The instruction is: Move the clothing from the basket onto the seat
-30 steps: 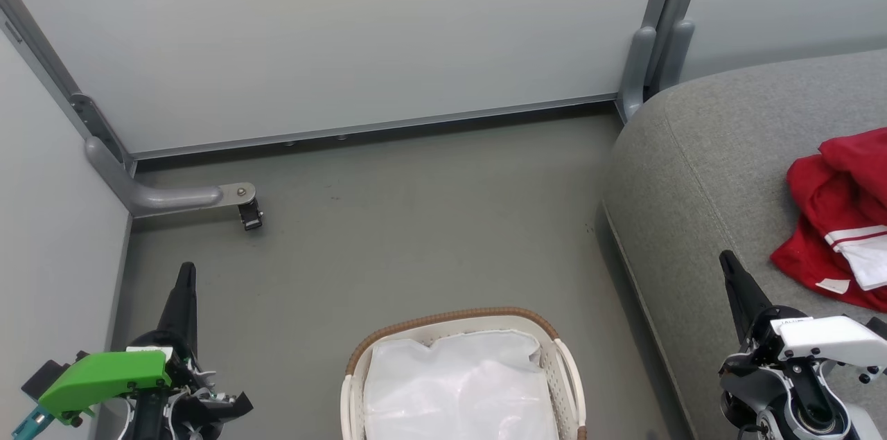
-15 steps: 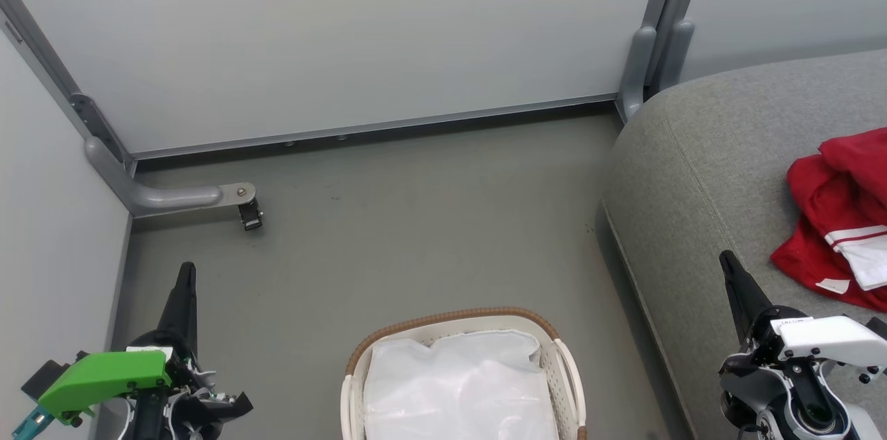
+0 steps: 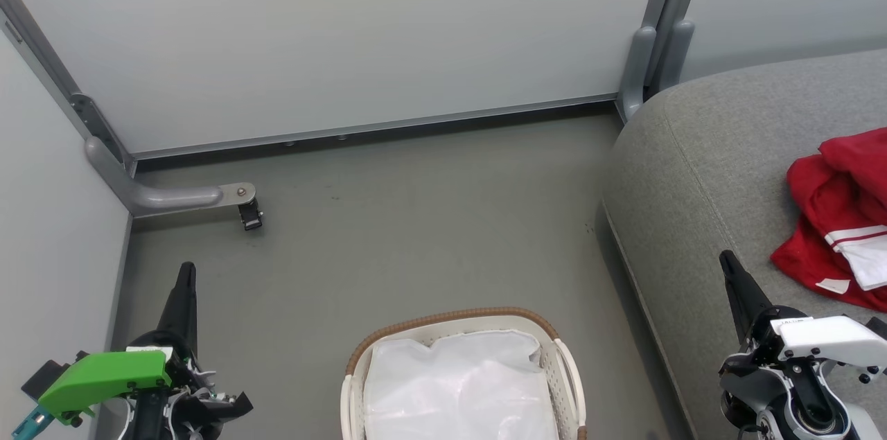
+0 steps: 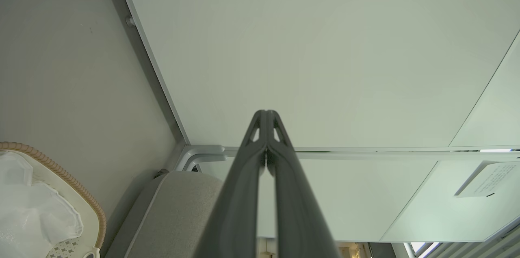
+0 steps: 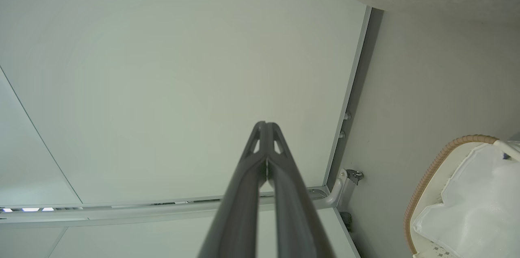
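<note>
The red clothing (image 3: 835, 218) with white striped trim lies bunched on the grey seat (image 3: 700, 170) at the right edge of the head view. The cream basket (image 3: 450, 321) with its brown woven rim stands on the floor at the bottom centre, holding only a white liner (image 3: 461, 384). My left gripper (image 3: 186, 272) is shut and points up at the lower left, well left of the basket. My right gripper (image 3: 727, 261) is shut at the lower right, over the seat's front part, left of the clothing. In both wrist views the fingers (image 4: 266, 118) (image 5: 266, 128) press together with nothing between them.
Pale partition walls (image 3: 346, 31) close off the back and left. A grey metal foot with a caster (image 3: 249, 215) juts onto the floor at the left. Bare grey floor (image 3: 416, 232) lies between wall, basket and seat.
</note>
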{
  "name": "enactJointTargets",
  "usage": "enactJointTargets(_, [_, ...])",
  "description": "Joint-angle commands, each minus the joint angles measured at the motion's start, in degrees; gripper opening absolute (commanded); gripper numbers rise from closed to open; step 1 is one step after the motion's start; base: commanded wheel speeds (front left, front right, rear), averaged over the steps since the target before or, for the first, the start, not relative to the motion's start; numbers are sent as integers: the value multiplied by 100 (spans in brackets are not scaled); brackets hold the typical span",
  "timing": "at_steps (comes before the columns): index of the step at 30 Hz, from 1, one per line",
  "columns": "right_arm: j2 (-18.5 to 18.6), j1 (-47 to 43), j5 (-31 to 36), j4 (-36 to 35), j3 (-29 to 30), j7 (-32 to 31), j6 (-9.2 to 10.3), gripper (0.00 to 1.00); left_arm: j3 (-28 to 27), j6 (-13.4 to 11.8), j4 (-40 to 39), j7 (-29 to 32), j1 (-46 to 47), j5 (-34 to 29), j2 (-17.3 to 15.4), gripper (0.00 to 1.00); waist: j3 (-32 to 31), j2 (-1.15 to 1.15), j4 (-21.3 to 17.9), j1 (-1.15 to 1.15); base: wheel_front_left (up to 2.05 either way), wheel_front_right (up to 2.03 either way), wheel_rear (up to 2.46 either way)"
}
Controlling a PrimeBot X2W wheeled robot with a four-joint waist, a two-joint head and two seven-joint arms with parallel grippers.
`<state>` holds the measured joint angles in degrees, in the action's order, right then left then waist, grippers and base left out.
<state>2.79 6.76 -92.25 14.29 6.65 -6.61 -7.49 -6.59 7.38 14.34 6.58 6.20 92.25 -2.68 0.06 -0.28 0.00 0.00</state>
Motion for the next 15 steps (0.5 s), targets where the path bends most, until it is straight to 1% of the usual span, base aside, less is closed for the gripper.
enactJointTargets(1, [14,-53,-22,-16,6,-13,0,0,-9,25,-16,21,71,22,-38,0,0,28,0,0,0,0,0])
enactJointTargets(15, [14,-54,-22,-16,6,-13,0,0,-9,25,-16,20,71,22,-38,0,0,28,0,0,0,0,0])
